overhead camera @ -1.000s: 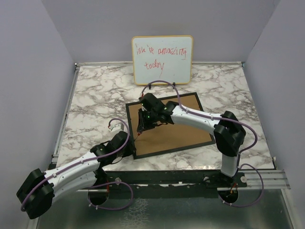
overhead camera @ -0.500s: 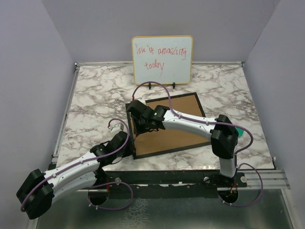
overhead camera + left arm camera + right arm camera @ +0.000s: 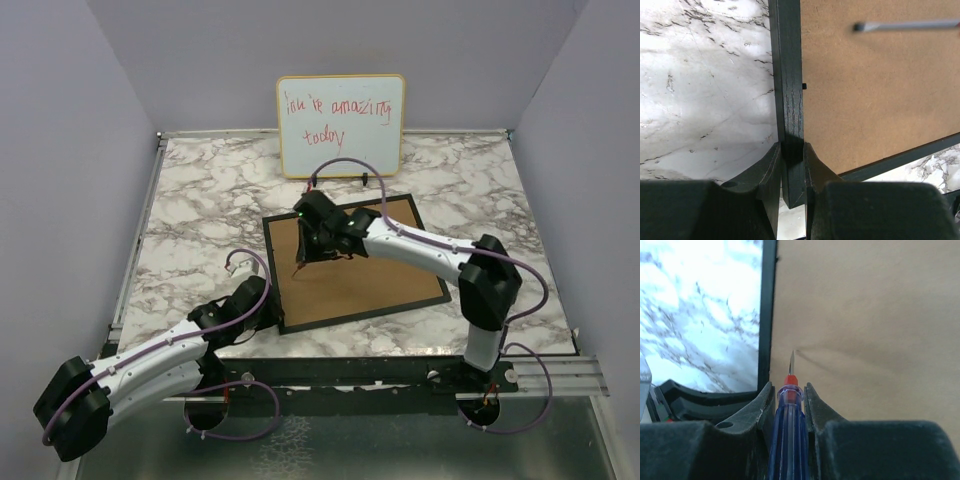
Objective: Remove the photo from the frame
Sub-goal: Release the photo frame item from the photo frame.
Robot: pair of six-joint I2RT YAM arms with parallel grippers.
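The frame (image 3: 360, 312) lies face down on the marble table, its brown back panel (image 3: 375, 275) turned up. The photo is hidden under that panel. My left gripper (image 3: 272, 312) is shut on the frame's black left rail (image 3: 790, 100) close to the near-left corner, one finger on each side (image 3: 792, 150). My right gripper (image 3: 310, 252) hovers over the panel's left part, shut on a blue-handled screwdriver (image 3: 787, 430). The thin blade points down at the panel (image 3: 865, 330), just right of the left rail (image 3: 767, 315). In the left wrist view the blade shows as a blurred shaft (image 3: 910, 25).
A whiteboard (image 3: 341, 125) with red handwriting stands upright on a small stand just behind the frame. Marble table (image 3: 200, 220) stretches to the left and right of the frame. Grey walls close the sides and back.
The right gripper with the screwdriver swung out to the frame's left rail, then came back right and toward the far side. The left arm and the frame have stayed put.
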